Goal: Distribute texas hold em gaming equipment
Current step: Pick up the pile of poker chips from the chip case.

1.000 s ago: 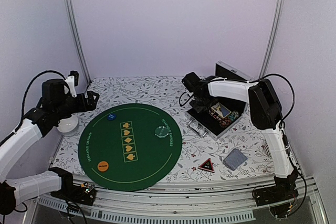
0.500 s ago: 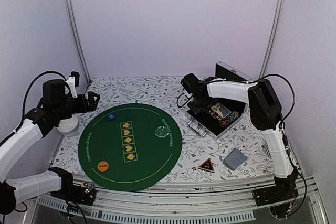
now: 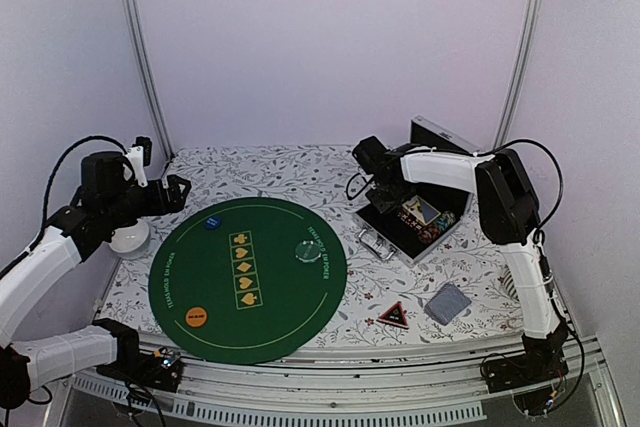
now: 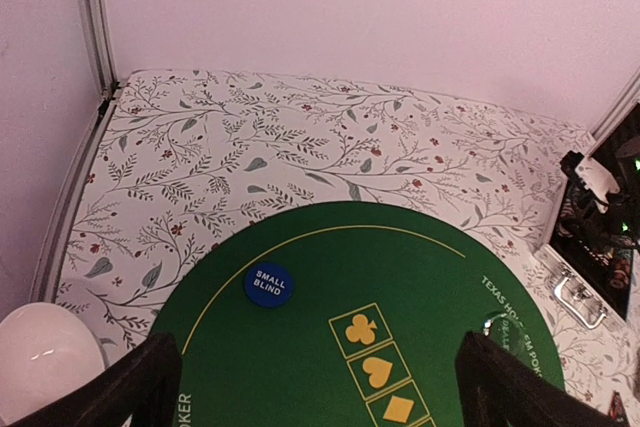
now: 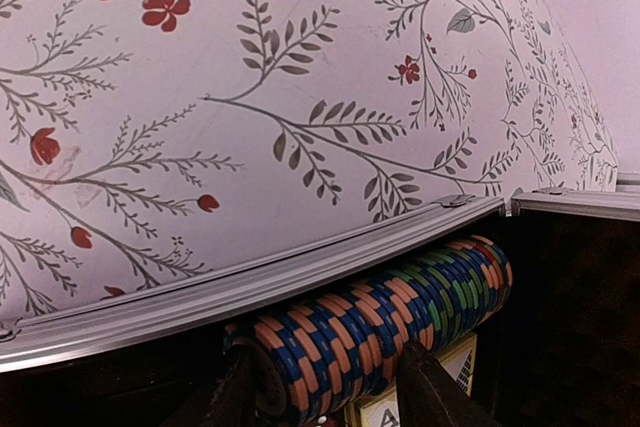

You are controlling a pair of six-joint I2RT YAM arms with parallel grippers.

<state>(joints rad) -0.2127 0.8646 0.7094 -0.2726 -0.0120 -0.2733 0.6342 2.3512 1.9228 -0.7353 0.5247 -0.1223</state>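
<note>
A row of striped poker chips [image 5: 400,307] lies on its side in an open metal case [image 3: 436,229]. My right gripper [image 5: 330,397] is low inside the case, open, its two fingers astride the row's left part. On the round green mat [image 3: 250,277] lie a blue "small blind" disc [image 4: 268,285], an orange disc [image 3: 197,316] and a clear disc [image 3: 304,250]. A red-black triangle token [image 3: 392,315] and grey-blue-backed cards [image 3: 448,302] lie on the cloth at the right. My left gripper [image 4: 315,377] hovers wide open above the mat's far left edge, holding nothing.
A white bowl stands left of the mat under my left arm. The case's lid [image 3: 440,135] stands up at the back right. Metal posts [image 3: 140,57] rise at both back corners. The floral cloth [image 4: 300,147] covers the table.
My right gripper has shifted slightly right over the case and its jaws have widened. The left arm has not moved.
</note>
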